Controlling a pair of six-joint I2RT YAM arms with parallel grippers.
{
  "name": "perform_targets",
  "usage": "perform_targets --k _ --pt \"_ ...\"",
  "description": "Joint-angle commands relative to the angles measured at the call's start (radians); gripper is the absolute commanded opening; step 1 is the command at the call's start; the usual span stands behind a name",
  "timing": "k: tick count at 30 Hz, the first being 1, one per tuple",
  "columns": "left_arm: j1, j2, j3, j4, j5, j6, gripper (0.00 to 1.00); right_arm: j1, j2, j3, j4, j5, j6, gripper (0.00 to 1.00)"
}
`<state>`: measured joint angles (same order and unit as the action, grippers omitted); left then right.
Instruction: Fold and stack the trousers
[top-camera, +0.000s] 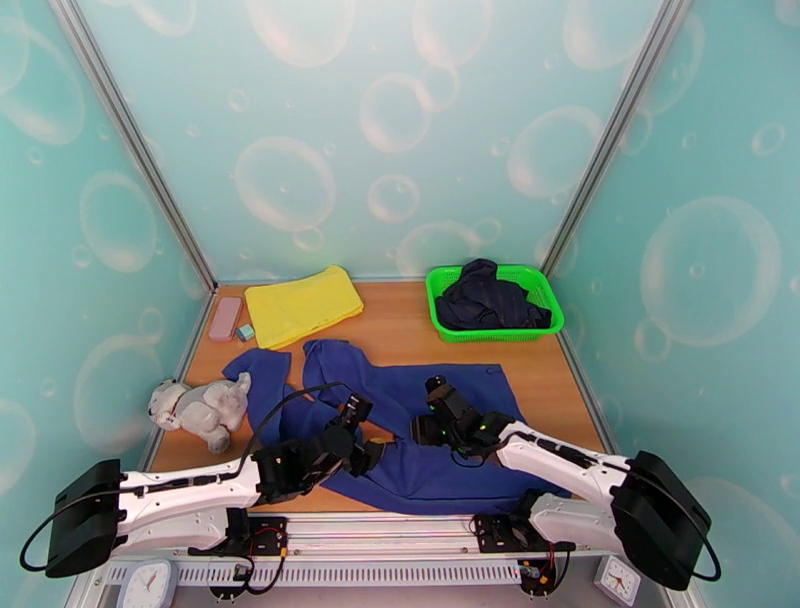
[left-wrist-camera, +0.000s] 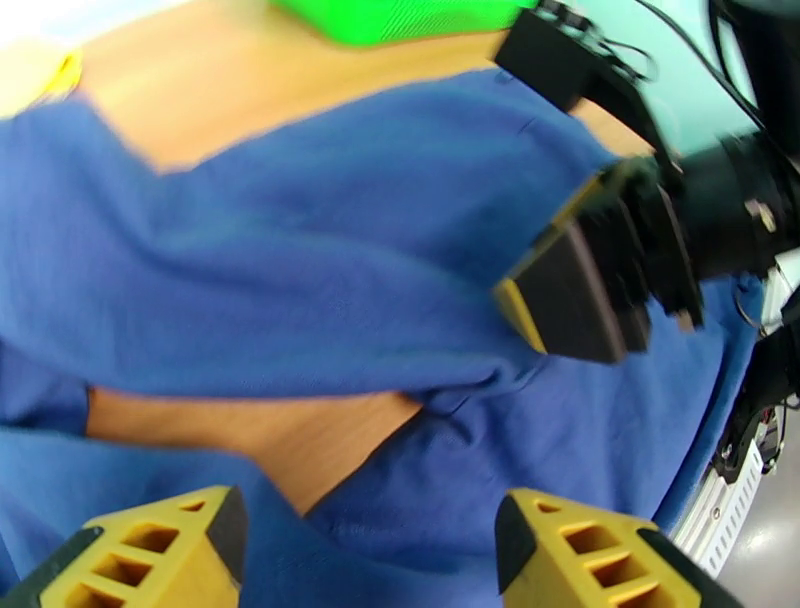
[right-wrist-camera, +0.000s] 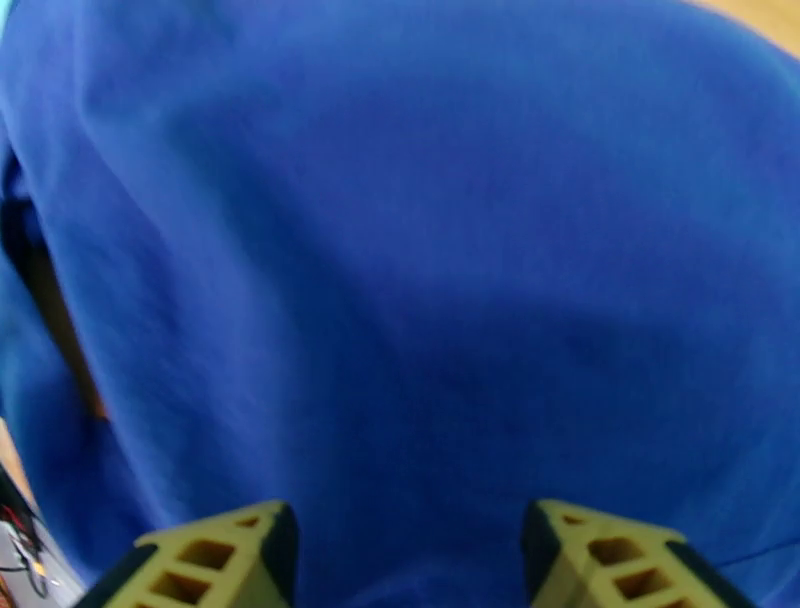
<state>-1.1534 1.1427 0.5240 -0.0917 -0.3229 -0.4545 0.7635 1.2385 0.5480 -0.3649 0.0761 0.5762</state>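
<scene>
Left claw (top-camera: 353, 409) open, empty, above the crotch | right claw (top-camera: 438, 392) open, empty, just beside it | trousers (top-camera: 430, 478) spread on counter (top-camera: 400, 325) beneath both, legs running far-left | I judge my left arm nearer the leg ends.

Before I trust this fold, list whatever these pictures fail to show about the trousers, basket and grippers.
- Top view: the two arms hide the near middle of the large royal-blue cloth trousers.
- Right wrist view: blur; which part of the trousers lies under the right gripper is unclear.
- Left wrist view: the top edge cuts off the green plastic basket.
- Top view: the bunched dark navy garment in it is too small to identify.
</scene>
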Motion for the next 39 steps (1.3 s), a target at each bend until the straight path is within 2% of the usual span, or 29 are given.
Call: perform_targets --k 1,4,6,8,11,13,16,20,22,23,26,29,33,34,35,36,39 --pt "0.069 0.06 -0.009 -0.113 0.061 -0.133 0.68 0.039 0.056 0.024 0.008 0.019 0.036 0.65" --pt "0.097 0.107 0.0 -0.2 -0.012 -0.236 0.62 0.068 0.116 0.047 -0.003 0.039 0.047 0.66" --pt "0.131 0.135 -0.006 -0.207 -0.021 -0.262 0.58 0.061 0.149 0.049 0.004 0.041 0.048 0.63" --pt "0.176 0.164 -0.027 -0.154 0.017 -0.25 0.53 0.03 0.177 0.048 0.011 0.044 0.058 0.48" --pt "0.213 0.196 -0.052 -0.038 0.07 -0.233 0.49 -0.052 0.168 0.021 0.064 0.026 0.054 0.1" --pt "0.236 0.222 -0.053 0.03 0.086 -0.219 0.47 -0.122 0.149 0.01 0.1 0.01 0.036 0.0" --pt "0.288 0.291 -0.02 0.092 0.095 -0.198 0.46 -0.23 0.131 0.026 0.133 -0.014 -0.027 0.0" --pt "0.372 0.428 0.056 0.195 0.161 -0.163 0.44 -0.392 0.154 0.075 0.163 -0.073 -0.131 0.0" --pt "0.388 0.496 0.105 0.226 0.154 -0.144 0.43 -0.442 0.165 0.101 0.174 -0.064 -0.173 0.0" --pt "0.39 0.53 0.138 0.235 0.138 -0.134 0.43 -0.472 0.167 0.108 0.2 -0.107 -0.193 0.0" --pt "0.403 0.601 0.208 0.267 0.099 -0.114 0.43 -0.506 0.163 0.12 0.297 -0.102 -0.221 0.0" --pt "0.438 0.656 0.271 0.279 0.099 -0.117 0.45 -0.524 0.191 0.18 0.3 -0.07 -0.244 0.0" --pt "0.48 0.706 0.332 0.29 0.144 -0.116 0.46 -0.566 0.252 0.261 0.29 -0.134 -0.27 0.0" --pt "0.487 0.705 0.332 0.297 0.15 -0.112 0.46 -0.568 0.259 0.275 0.296 -0.139 -0.285 0.04" --pt "0.486 0.694 0.332 0.309 0.153 -0.099 0.47 -0.566 0.255 0.281 0.305 -0.142 -0.295 0.18" --pt "0.486 0.676 0.332 0.332 0.161 -0.077 0.49 -0.563 0.239 0.281 0.315 -0.139 -0.303 0.27" --pt "0.47 0.573 0.285 0.448 0.219 0.026 0.55 -0.527 0.086 0.201 0.402 -0.052 -0.322 0.41"
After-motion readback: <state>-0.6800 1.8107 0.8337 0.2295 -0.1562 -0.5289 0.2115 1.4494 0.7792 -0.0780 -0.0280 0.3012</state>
